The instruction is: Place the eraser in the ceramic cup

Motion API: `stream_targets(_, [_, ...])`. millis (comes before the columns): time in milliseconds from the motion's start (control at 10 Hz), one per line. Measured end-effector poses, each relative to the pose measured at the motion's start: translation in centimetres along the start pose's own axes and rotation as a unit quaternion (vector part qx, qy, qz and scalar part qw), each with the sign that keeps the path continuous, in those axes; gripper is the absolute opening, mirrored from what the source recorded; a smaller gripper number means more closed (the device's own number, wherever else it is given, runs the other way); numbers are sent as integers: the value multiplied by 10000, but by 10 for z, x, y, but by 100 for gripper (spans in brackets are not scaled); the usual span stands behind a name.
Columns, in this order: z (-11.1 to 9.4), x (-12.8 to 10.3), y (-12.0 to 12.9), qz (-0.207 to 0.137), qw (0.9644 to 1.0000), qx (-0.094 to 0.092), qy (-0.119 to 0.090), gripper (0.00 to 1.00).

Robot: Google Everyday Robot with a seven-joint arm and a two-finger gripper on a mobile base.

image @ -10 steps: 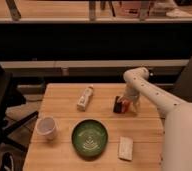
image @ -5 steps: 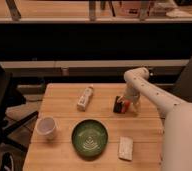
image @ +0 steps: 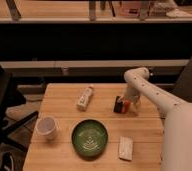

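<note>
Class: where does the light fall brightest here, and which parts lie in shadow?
Camera view: warm, even light on the table, brightest on the white arm; cup and bowl cast faint shadows; the space behind is dark; the gripper sits low over the table's right half, beside a small dark object.

We see the pincer [image: 125, 103] low at the table's [image: 64, 160] far right, against a small red-and-black object [image: 120, 105]. A white bottle [image: 85, 97] lies leftward. Nearer sit a ceramic cup [image: 46, 127], green bowl [image: 90, 138] and white block [image: 125, 148].
</note>
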State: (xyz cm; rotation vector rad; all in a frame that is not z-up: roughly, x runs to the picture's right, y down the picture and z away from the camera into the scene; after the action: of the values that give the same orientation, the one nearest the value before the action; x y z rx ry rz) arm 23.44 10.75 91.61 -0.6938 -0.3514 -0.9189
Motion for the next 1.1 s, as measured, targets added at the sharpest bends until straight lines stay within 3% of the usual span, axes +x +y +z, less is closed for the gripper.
stream_targets(200, [-14,3,-6,-5,10000,-34,-24,80])
stream_targets(600, [-48,8,-63,-247,9989,35,-387,80])
stream_targets(1100, [-40,-6,-87,-801,9942,227,-674,80])
